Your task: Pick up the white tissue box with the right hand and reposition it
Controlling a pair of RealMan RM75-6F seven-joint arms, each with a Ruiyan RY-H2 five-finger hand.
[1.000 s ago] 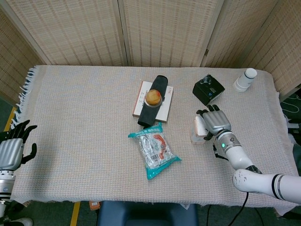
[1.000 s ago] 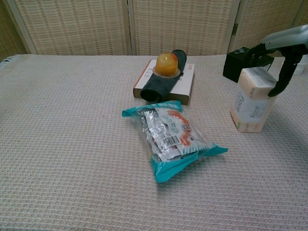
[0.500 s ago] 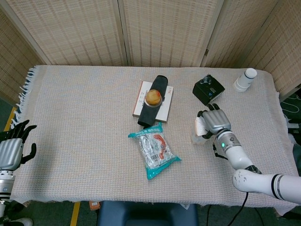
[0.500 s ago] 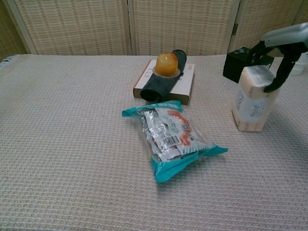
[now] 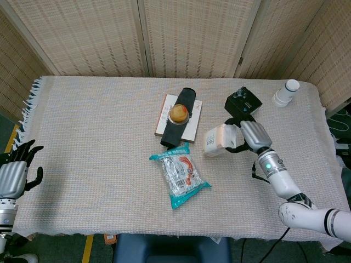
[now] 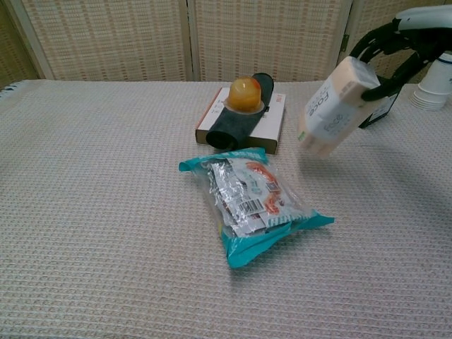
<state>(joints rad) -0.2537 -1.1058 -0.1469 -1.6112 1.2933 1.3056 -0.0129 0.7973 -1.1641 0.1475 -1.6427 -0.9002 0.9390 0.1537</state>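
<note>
While the left hand (image 5: 12, 176) waits at the table's 8 o'clock edge, off the cloth (image 5: 98, 142), its dark fingers stand apart around nothing

Near the middle of the table lies a snack bag (image 5: 180, 174) with teal ends, its long side running from 11 to 5 o'clock. Just past its far end, at 12 o'clock from it, a flat book (image 5: 164, 115) carries a black roll (image 5: 179, 125), and an orange ball (image 5: 178, 112) sits on top of the roll.

At 3 o'clock from the book is the tissue box (image 5: 215, 141), off the cloth and tilted; in the chest view its lower corner (image 6: 311, 145) hangs above the weave, its shadow below. The right hand (image 5: 245, 137) clamps its right end, dark fingers (image 6: 381, 88) curled around the pack from above and below.

Behind the hand, at 12 o'clock from it, sits a black box (image 5: 242, 104), partly hidden by the tissue box in the chest view. At 2 o'clock from the hand, near the table's far right corner, stands a white cup stack (image 5: 286, 92)
</note>
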